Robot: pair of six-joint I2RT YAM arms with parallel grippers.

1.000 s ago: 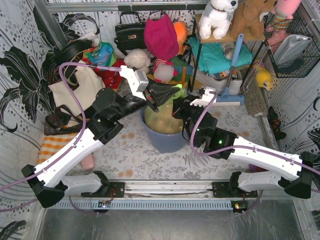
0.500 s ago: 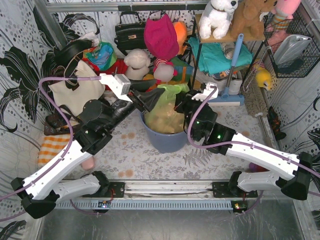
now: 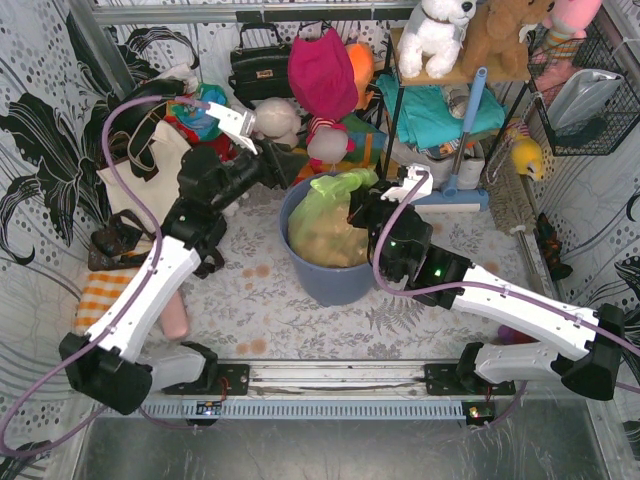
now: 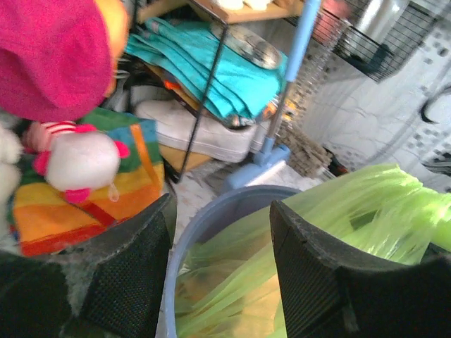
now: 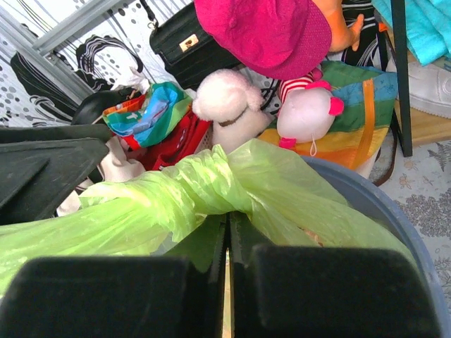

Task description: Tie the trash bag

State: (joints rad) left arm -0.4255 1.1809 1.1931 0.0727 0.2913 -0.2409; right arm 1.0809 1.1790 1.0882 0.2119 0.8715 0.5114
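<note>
The trash bag (image 3: 335, 215), thin light-green plastic with brown paper showing through, sits in the round blue-grey bin (image 3: 330, 280). Its top is gathered into a twisted neck (image 5: 204, 179). My right gripper (image 3: 362, 212) is at the bin's right rim, and in the right wrist view it (image 5: 227, 229) is shut on a fold of the bag just below the twist. My left gripper (image 3: 297, 166) hovers beyond the bin's far-left rim, apart from the bag. Its jaws (image 4: 222, 271) are open with nothing between them; the bin rim (image 4: 184, 239) and the bag (image 4: 352, 204) show through the gap.
A cream tote bag (image 3: 150, 185) stands at the left behind my left arm. Behind the bin are a black handbag (image 3: 260, 65), a pink hat (image 3: 322, 75) and soft toys (image 3: 275, 120). A black shelf frame (image 3: 392, 120) and a blue broom handle (image 3: 468, 125) stand at the right.
My left gripper has opened, let go of the bag's top and moved down and to the left, away from the bin. The right gripper has stayed shut on the bag.
</note>
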